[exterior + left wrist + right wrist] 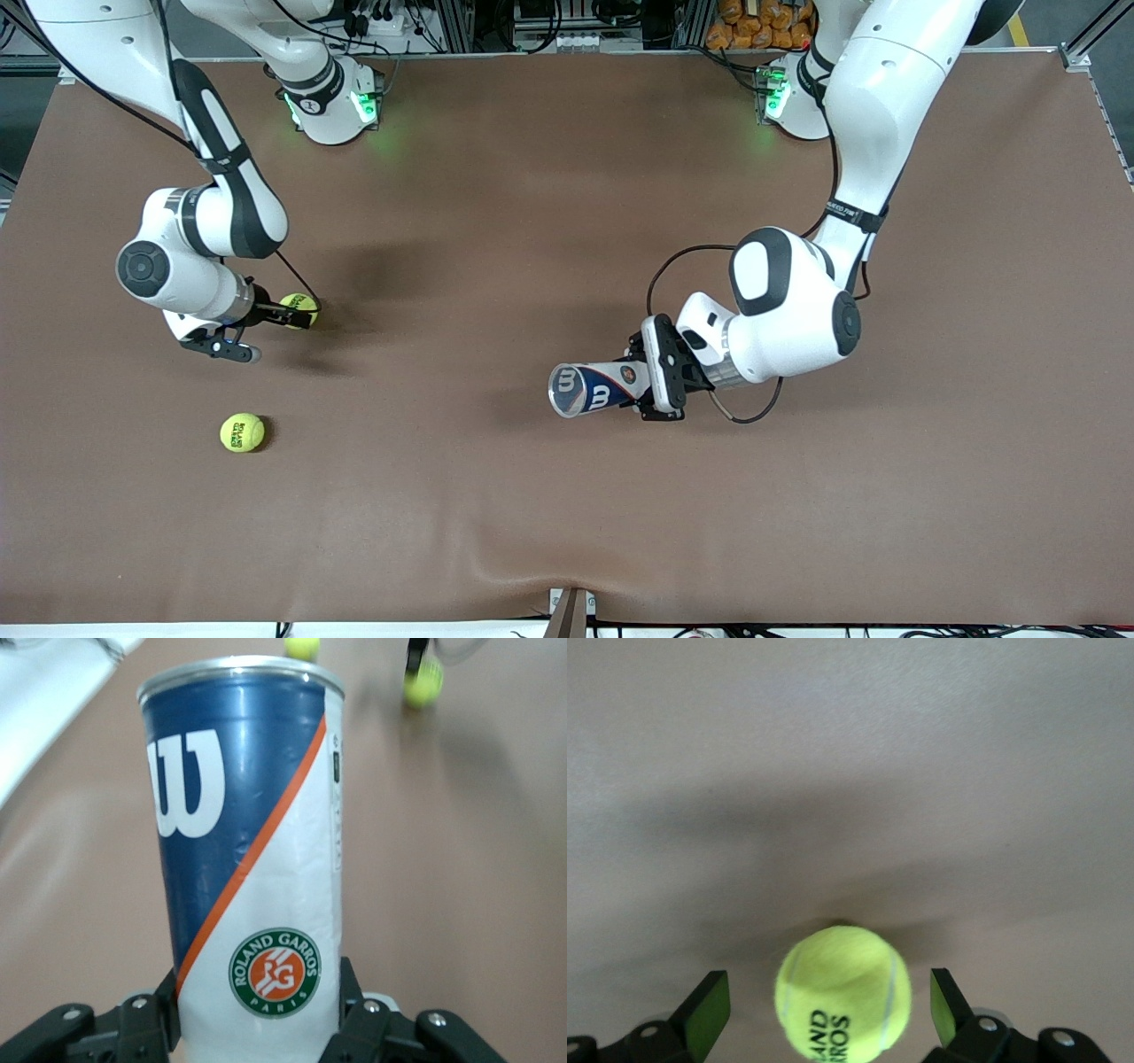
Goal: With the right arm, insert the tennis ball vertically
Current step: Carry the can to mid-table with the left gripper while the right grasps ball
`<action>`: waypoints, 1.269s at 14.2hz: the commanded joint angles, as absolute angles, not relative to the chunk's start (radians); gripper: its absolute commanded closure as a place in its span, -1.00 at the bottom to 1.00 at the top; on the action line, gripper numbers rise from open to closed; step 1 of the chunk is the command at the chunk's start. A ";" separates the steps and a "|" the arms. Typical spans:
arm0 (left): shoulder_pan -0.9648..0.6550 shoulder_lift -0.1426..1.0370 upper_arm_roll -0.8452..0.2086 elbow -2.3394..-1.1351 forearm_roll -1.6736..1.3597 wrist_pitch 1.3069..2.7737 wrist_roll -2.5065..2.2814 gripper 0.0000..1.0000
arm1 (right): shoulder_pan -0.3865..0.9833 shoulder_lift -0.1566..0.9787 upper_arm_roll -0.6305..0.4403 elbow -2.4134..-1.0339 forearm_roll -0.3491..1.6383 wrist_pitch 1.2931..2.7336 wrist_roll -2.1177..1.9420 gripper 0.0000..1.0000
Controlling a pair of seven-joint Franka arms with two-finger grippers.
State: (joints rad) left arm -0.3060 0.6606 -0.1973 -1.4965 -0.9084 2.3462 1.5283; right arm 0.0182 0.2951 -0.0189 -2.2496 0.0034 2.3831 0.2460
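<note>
Right now the brown table carries the tennis balls; the left gripper is clenched on the blue-and-white ball can, tipped on its side with its mouth toward the right arm's end. Next, the right gripper, jaws spread wide, straddles a tennis ball without pinching it. Nearer the front camera rests a second tennis ball
</note>
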 commanded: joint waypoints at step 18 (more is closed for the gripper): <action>-0.604 1.037 -0.219 -1.358 -2.370 2.256 2.795 -0.47 | 0.031 0.354 -0.020 -2.287 0.014 2.442 0.273 0.01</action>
